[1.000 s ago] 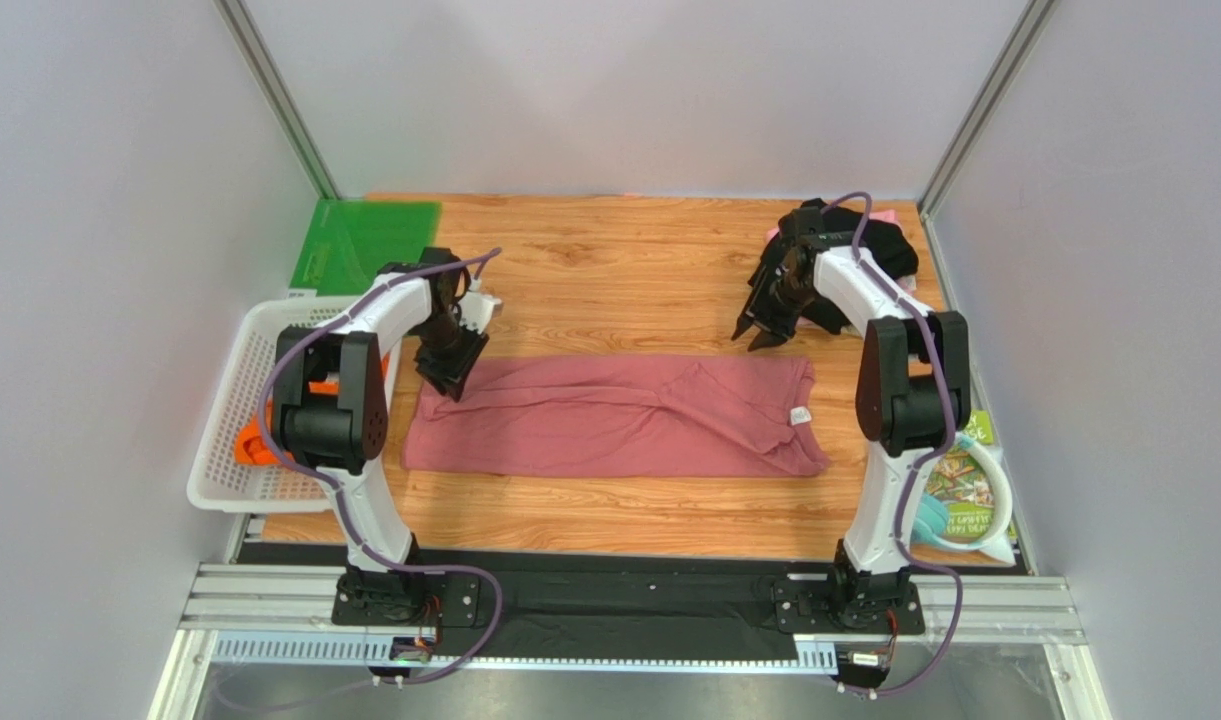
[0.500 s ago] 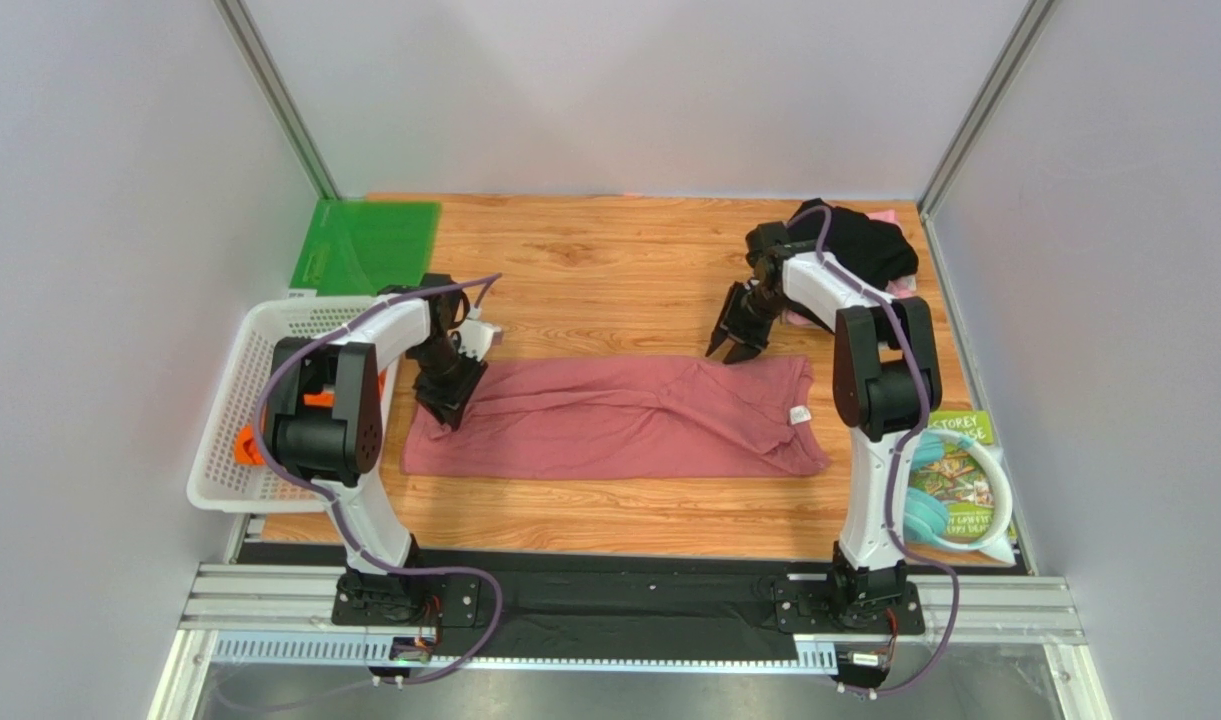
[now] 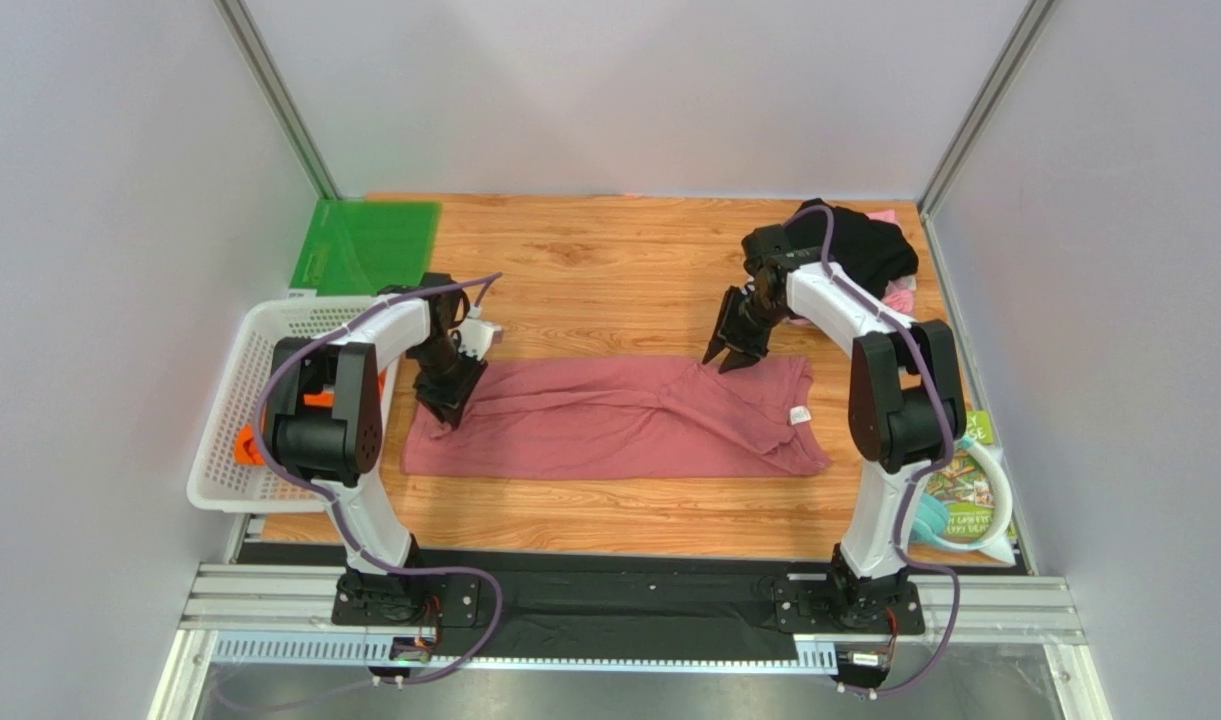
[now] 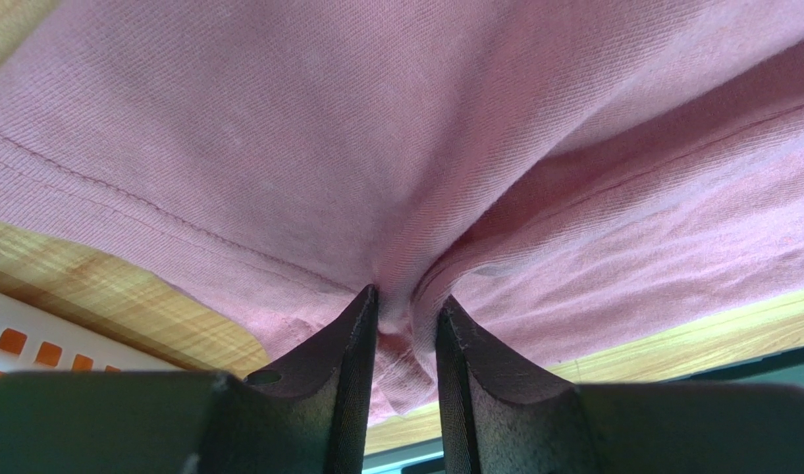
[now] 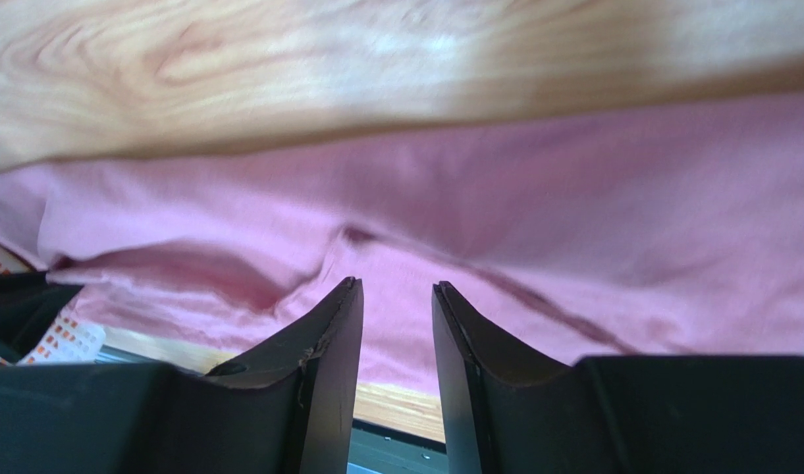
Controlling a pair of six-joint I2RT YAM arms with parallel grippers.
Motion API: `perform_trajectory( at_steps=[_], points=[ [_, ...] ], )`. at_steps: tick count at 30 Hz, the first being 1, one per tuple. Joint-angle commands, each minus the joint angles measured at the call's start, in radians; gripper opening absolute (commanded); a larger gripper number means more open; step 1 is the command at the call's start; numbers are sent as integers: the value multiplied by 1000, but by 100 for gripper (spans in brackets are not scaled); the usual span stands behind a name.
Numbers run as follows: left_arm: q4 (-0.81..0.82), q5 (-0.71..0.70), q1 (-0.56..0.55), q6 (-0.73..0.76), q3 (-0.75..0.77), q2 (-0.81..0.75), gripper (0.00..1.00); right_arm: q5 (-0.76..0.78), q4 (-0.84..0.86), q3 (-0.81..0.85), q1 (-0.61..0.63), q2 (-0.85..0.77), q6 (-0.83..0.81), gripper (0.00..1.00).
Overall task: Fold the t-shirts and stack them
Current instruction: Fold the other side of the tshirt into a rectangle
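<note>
**Left jaws pinch the dusty-rose t-shirt point(image 3: 616, 428); right jaws stand parted at its far edge**

The dusty-rose t-shirt lies as a long, rumpled band across the middle of the counter point(image 3: 601, 278). It stops well short of the left and right edges and sits closer to the near edge than the far one. Its white neck label point(image 3: 798, 414) shows at the right end.

The left arm point(image 3: 383, 312) reaches down to the middle of the shirt's left end. In the left wrist view, the left jaws are pinching a raised ridge of the rose cloth. The fold is drawn into the narrow gap between the two dark fingers point(image 4: 351, 380), and a hem seam point(image 4: 158, 222) runs across just beyond them.

The right arm point(image 3: 842, 308) bends in from the right edge, and the right jaws hang at the shirt's far edge, right of its middle. In the right wrist view, their fingers point(image 5: 326, 380) stand a little apart. The cloth seen through the gap lies flat, so the jaws hold nothing. Whether the tips touch the cloth cannot be told.

A black t-shirt point(image 3: 860, 240) is heaped in the far right corner, with a pale pink one point(image 3: 905, 294) peeking out at its side. Orange cloth point(image 3: 250, 446) shows in the white mesh basket point(image 3: 223, 450) against the left edge, partly hidden behind the left arm. A green sheet point(image 3: 364, 245) lies at the far left corner.
</note>
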Motion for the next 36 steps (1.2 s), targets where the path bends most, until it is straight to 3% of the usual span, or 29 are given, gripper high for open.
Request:
perform_trajectory(
  at_steps=[1,7,18,36],
  points=[
    [14,2,-1,16,10,-21,34,8,2,-62,28,-127,-9,37],
    [16,-2,-1,18,19,-21,34,5,17,-122,31,-184,-5,38],
    [8,-8,-1,13,21,-26,34,-19,-47,144,68,22,-22,42],
    [7,-18,-1,21,30,-50,34,-15,-44,126,74,99,-5,38]
  ],
)
